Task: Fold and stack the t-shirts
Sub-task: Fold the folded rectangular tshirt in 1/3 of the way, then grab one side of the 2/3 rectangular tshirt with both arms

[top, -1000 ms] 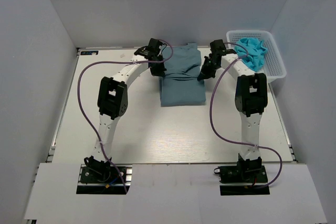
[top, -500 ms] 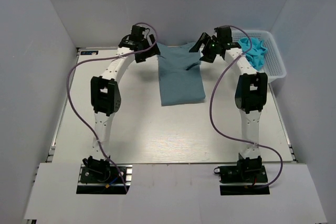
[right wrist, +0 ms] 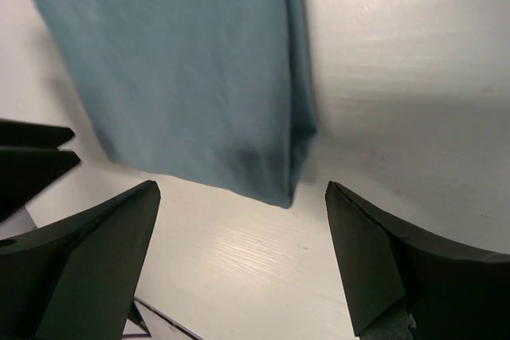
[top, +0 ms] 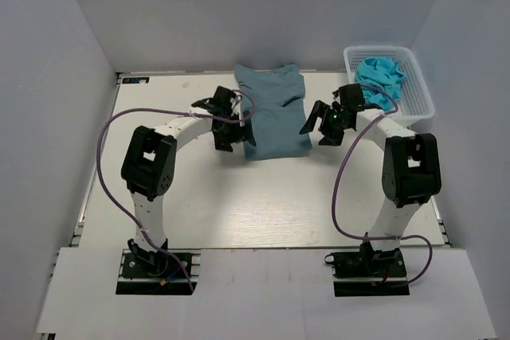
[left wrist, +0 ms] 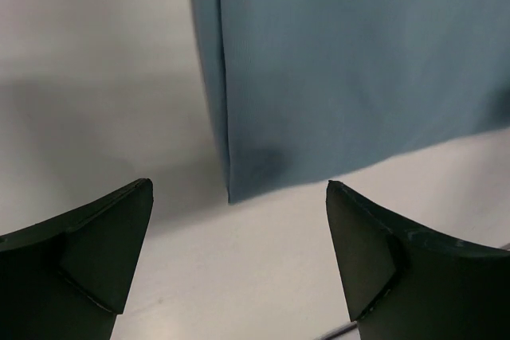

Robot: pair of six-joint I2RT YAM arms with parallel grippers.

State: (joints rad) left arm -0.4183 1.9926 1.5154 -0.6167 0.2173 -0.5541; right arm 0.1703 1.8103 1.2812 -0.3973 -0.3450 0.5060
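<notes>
A slate-blue t-shirt [top: 272,109] lies flat on the table, folded into a long strip that runs from the back edge toward the middle. My left gripper [top: 233,133] hangs open just off the strip's near left corner. In the left wrist view that corner [left wrist: 239,181] sits between the two dark fingers [left wrist: 96,252], untouched. My right gripper [top: 320,127] is open beside the near right corner. In the right wrist view the shirt [right wrist: 199,77] ends in a corner just ahead of the right gripper [right wrist: 243,185], which holds nothing.
A white plastic basket [top: 418,101] stands at the back right with bright blue cloth [top: 381,76] bunched inside, close behind the right arm. White walls close in the table on three sides. Purple cables loop off both arms.
Both grippers were shut on an edge of the shirt, carried it to the far edge and opened. They have since come back to the near corners. The shirt now lies stretched out flat.
</notes>
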